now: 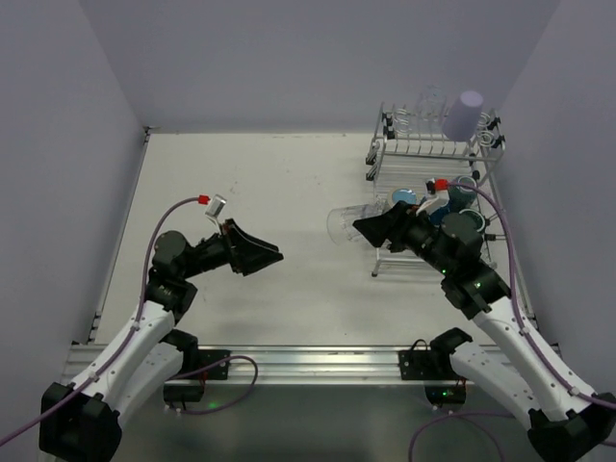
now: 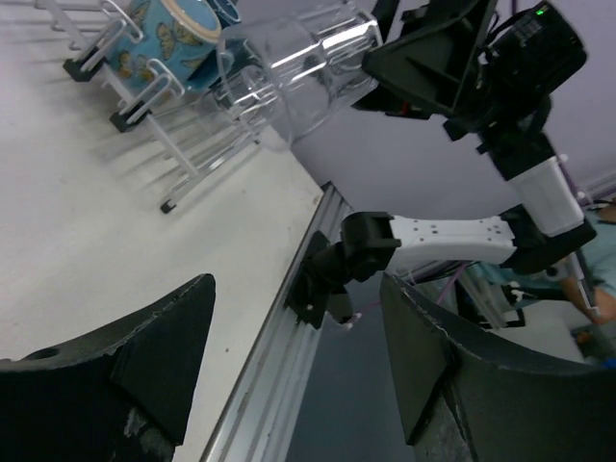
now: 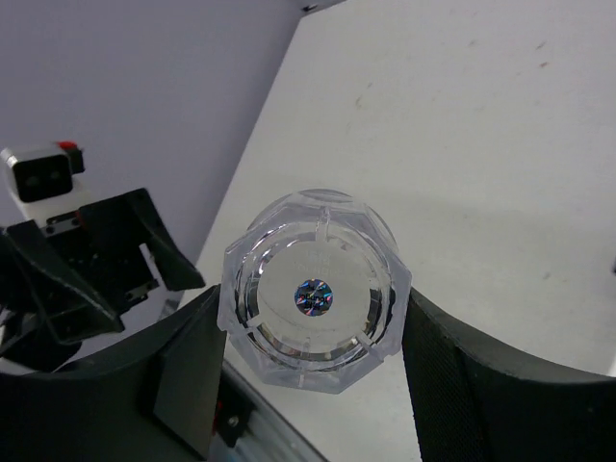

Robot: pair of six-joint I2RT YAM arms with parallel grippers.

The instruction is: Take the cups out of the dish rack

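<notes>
My right gripper point(image 1: 371, 228) is shut on a clear glass point(image 1: 346, 224), held on its side above the table just left of the dish rack point(image 1: 423, 154). In the right wrist view the glass point(image 3: 313, 294) sits base-on between the fingers. The rack holds a lavender tumbler point(image 1: 463, 115) and a clear glass point(image 1: 428, 104) on the top tier, and blue and teal mugs point(image 1: 452, 200) lower down. A patterned blue mug point(image 2: 159, 38) shows in the left wrist view. My left gripper point(image 1: 272, 256) is open and empty above the table's middle left, pointing towards the held glass.
The silver rail point(image 1: 289, 361) runs along the table's near edge. Grey walls close in the table on the left, back and right. The rack stands in the back right corner.
</notes>
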